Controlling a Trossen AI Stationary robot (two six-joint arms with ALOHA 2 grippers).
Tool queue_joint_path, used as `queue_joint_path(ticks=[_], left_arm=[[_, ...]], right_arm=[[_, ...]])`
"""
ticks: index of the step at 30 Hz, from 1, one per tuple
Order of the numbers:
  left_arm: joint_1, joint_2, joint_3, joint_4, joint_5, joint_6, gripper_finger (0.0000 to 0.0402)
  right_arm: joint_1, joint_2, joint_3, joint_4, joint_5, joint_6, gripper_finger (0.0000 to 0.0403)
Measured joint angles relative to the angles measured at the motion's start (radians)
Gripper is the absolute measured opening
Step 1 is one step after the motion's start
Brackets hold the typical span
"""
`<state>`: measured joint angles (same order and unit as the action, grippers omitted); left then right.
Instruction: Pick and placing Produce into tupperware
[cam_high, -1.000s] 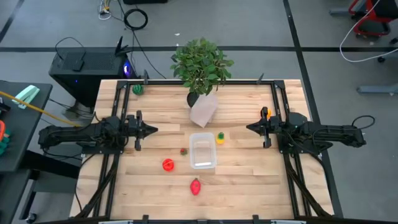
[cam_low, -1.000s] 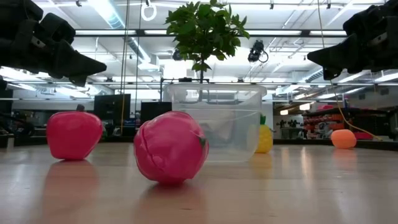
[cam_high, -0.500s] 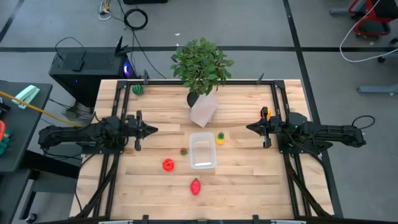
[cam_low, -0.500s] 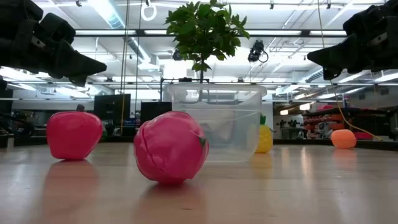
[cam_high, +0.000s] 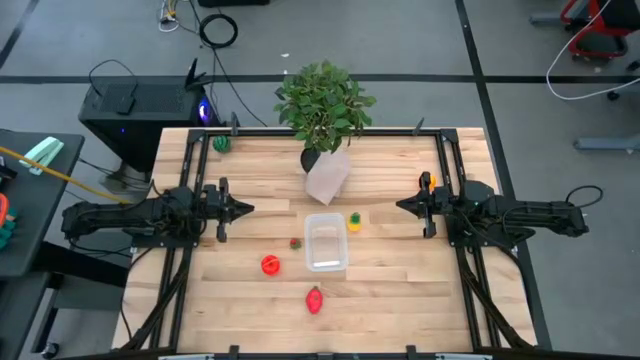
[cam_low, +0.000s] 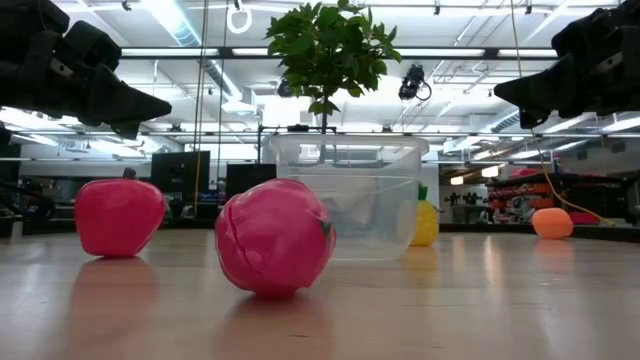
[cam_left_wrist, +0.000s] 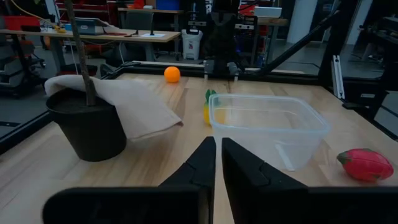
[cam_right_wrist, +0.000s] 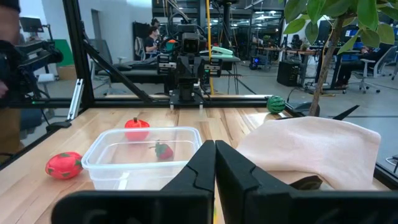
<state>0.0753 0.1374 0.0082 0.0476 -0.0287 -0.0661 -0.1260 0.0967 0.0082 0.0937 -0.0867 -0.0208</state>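
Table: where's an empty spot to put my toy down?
Bare wood table lies right of the tub, toward the right arm, and along the near edge. It is crowded left of the tub, around the tomato, strawberry and pinkish-red fruit.

- A light wooden table (cam_high: 400, 290) with plank grain fills the lower centre of the high view, edged by a black metal frame (cam_high: 443, 160).
- Around it lies a grey floor (cam_high: 420, 60) crossed by dark lines.
- At the upper left of the high view, a black computer case (cam_high: 135, 105) sits on the floor, showing a blue light.
- A coiled black cable (cam_high: 218, 30) lies on the floor near the top edge.
- A dark side table (cam_high: 25, 215) fills the left edge.
- In the low view, long ceiling light strips (cam_low: 180, 20) glow across the top.
- In the right wrist view, desks and office chairs (cam_right_wrist: 373, 59) stand far back at the right.
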Motion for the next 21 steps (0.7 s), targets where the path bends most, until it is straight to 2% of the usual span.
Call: queue_joint_path(ticks=[13,21], left_arm=[[0.000,0.000,0.000,0.000,0.000,0.001,0.0024],[0.000,0.000,0.000,0.003,0.000,0.111,0.0035]], right_arm=[[0.000,0.000,0.000,0.000,0.000,0.000,0.0017],[0.000,0.000,0.000,0.000,0.000,0.000,0.0017]])
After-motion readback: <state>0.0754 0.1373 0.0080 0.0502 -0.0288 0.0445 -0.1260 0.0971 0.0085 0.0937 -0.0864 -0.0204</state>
